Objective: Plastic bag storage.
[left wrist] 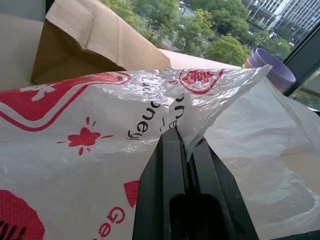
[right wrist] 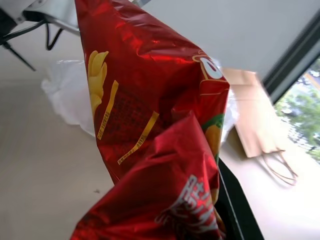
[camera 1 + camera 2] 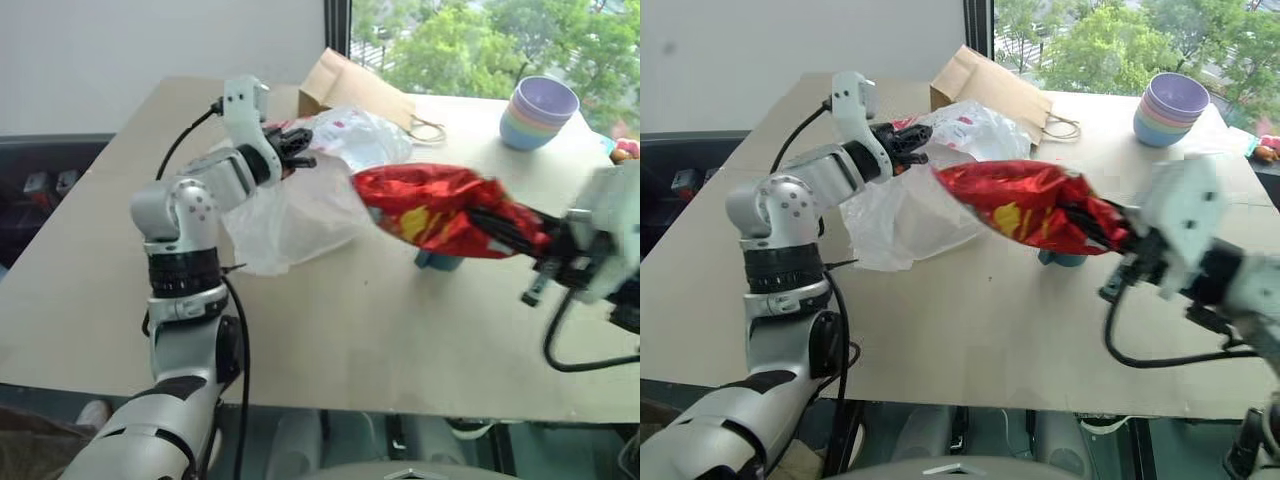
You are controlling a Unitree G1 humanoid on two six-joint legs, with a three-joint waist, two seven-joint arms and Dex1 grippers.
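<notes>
The plastic bag, crinkly translucent white film with red print, lies bunched on the table with its upper edge lifted. My left gripper is shut on that edge; the left wrist view shows the film pinched between the black fingers. A red crisp packet hangs level above the table, its free end close to the bag. My right gripper is shut on the packet's other end, and the red foil stands before the right wrist camera.
A brown paper bag with cord handles lies at the back behind the plastic bag. A stack of pastel bowls stands at the back right. A small blue cup sits under the packet. The table's front edge runs close below my arms.
</notes>
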